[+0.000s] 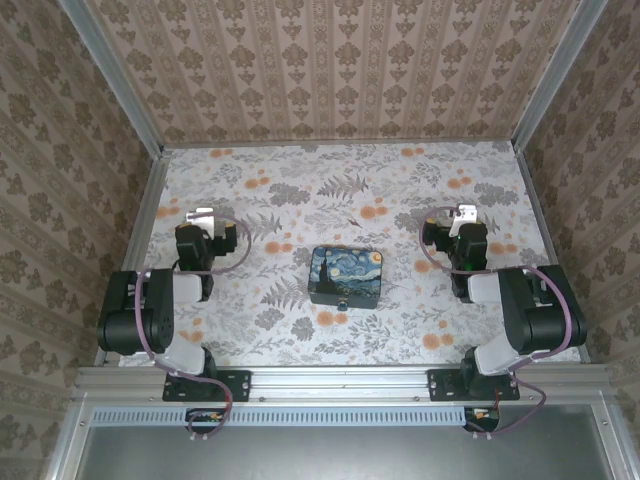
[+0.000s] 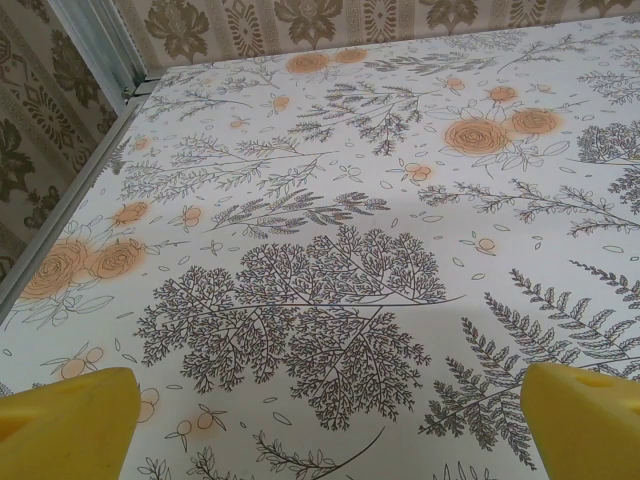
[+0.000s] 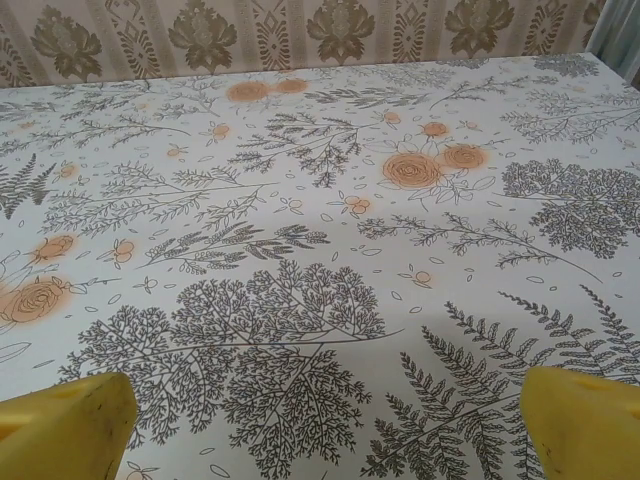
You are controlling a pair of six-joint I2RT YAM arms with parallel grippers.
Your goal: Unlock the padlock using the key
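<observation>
Top external view has my left gripper out on the left of the flowered table and my right gripper on the right. Both are well apart from the blue box, which sits between them near the middle of the table. A tiny dark speck at the middle of the box's near face looks like the padlock, though it is too small for me to be sure of its shape. On the left wrist camera my yellow fingertips stand at the two bottom corners, spread wide, with nothing but bare table between them. On the right wrist camera my fingertips are just as far apart, holding nothing, above the printed surface.
</observation>
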